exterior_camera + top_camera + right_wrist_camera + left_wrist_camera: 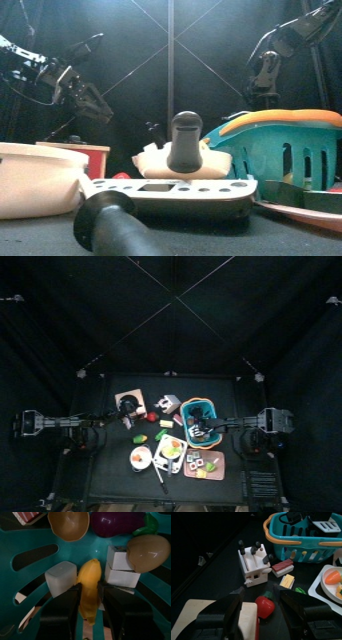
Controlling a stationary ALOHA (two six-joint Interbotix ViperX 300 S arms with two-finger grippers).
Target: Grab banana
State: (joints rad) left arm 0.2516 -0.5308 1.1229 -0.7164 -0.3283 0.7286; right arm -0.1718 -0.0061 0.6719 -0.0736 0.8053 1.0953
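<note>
I see the yellow plastic banana (89, 579) lying on the floor of the teal slotted basket (27, 547), its end between my right gripper's (90, 607) parted jaws, not yet pinched. My left gripper (261, 609) hangs spread open above a small red tomato (265, 606), by the wooden board (201, 614).

The banana (89, 582) is yellow and a little curved. It lies on the floor of the teal basket (40, 617), between a pale block (61, 578) and two white cubes (123, 569). Its near end is between the right fingers (64, 614).
</note>
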